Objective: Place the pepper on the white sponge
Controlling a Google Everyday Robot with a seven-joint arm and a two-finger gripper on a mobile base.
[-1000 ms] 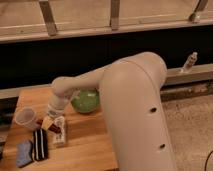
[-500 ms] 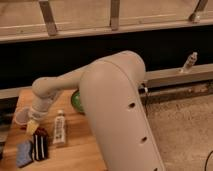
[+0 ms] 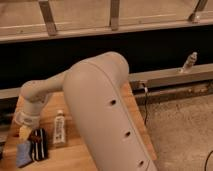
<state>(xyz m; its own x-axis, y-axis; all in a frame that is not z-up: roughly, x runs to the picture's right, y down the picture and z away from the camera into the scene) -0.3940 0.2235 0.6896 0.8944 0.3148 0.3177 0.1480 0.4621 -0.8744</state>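
Note:
The white sponge (image 3: 22, 154), a pale bluish pad, lies at the front left of the wooden table (image 3: 75, 150). My gripper (image 3: 25, 131) hangs from the beige arm (image 3: 100, 110) just above and behind the sponge, next to the black-and-white striped block (image 3: 39, 145). A small pale yellow bit (image 3: 34, 134) shows at the gripper's tip; it may be the pepper, but I cannot tell whether it is held. The white bottle (image 3: 60, 128) lies to the right of the block.
The arm's large elbow covers most of the table's middle and right. A dark wall with a metal ledge (image 3: 170, 77) runs behind the table, and a small clear bottle (image 3: 189, 62) stands on it. Speckled floor (image 3: 180, 130) lies to the right.
The arm has swung left and closer to the camera. The gripper moved from over the white bottle to the sponge's side. The green bowl and the cup are now hidden behind the arm.

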